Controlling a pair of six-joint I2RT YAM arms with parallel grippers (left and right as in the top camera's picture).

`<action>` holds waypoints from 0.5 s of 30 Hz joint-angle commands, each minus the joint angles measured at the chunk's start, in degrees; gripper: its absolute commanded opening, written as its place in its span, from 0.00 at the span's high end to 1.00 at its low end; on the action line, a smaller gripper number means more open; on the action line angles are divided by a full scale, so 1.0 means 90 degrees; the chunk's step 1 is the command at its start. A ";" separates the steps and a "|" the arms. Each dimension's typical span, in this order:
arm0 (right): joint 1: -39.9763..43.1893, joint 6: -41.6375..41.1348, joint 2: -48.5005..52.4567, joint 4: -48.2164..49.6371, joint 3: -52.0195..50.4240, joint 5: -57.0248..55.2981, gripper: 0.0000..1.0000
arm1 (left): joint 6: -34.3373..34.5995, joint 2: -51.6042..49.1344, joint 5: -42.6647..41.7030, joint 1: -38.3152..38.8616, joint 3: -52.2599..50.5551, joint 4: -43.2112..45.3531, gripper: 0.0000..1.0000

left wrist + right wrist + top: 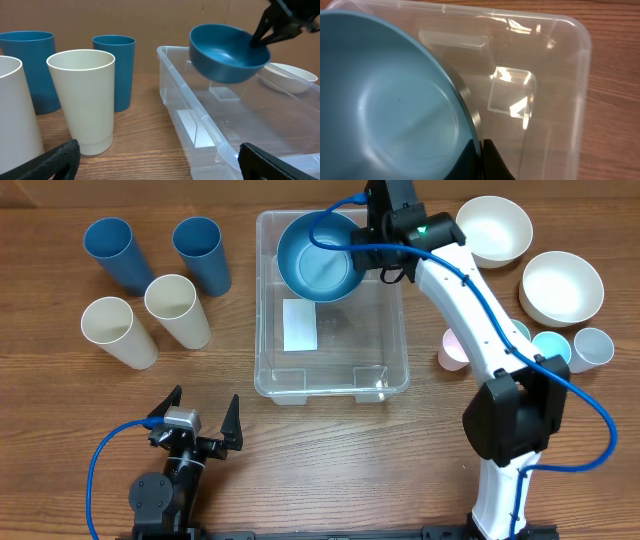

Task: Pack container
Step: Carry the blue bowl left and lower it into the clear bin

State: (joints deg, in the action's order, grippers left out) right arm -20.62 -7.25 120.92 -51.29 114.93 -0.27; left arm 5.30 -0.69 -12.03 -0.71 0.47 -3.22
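Observation:
The clear plastic container (270, 375) stands at the table's middle with a white label (299, 324) on its bottom; it also shows in the left wrist view (200, 125) and the right wrist view (580, 75). My right gripper (372, 252) is shut on the rim of a blue bowl (318, 258) and holds it above the container's far end. The bowl shows in the left wrist view (225, 55) and the right wrist view (385, 110), pinched by the fingers (481, 152). My left gripper (200, 420) is open and empty near the table's front left.
Two blue cups (115, 252) (203, 252) and two cream cups (118, 332) (178, 310) stand left of the container. Two cream bowls (495, 228) (561, 287) and small pink and pale blue cups (590, 347) stand at the right.

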 commanded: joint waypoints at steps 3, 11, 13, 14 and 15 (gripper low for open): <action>0.0012 -0.0010 0.0529 0.0304 -0.0019 -0.0034 0.96 | -0.0165 0.0049 -0.0102 0.0044 -0.0022 0.0007 0.00; 0.0027 -0.0175 0.1069 0.0359 -0.0027 -0.0136 0.96 | -0.0165 0.0049 -0.0102 0.0044 -0.0022 0.0007 0.00; 0.0053 -0.0168 0.1137 0.0420 -0.0027 -0.0131 0.72 | -0.0165 0.0049 -0.0102 0.0044 -0.0022 0.0007 0.00; 0.0053 -0.0148 0.1139 0.0437 -0.0027 -0.0131 0.61 | -0.0165 0.0049 -0.0102 0.0044 -0.0022 0.0007 0.00; 0.0053 -0.0146 0.1139 0.0461 -0.0027 -0.0131 0.53 | -0.0165 0.0049 -0.0102 0.0044 -0.0022 0.0007 0.00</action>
State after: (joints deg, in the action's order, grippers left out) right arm -20.56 -8.16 130.52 -47.77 114.67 -0.84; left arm 5.30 -0.69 -12.03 -0.71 0.47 -3.22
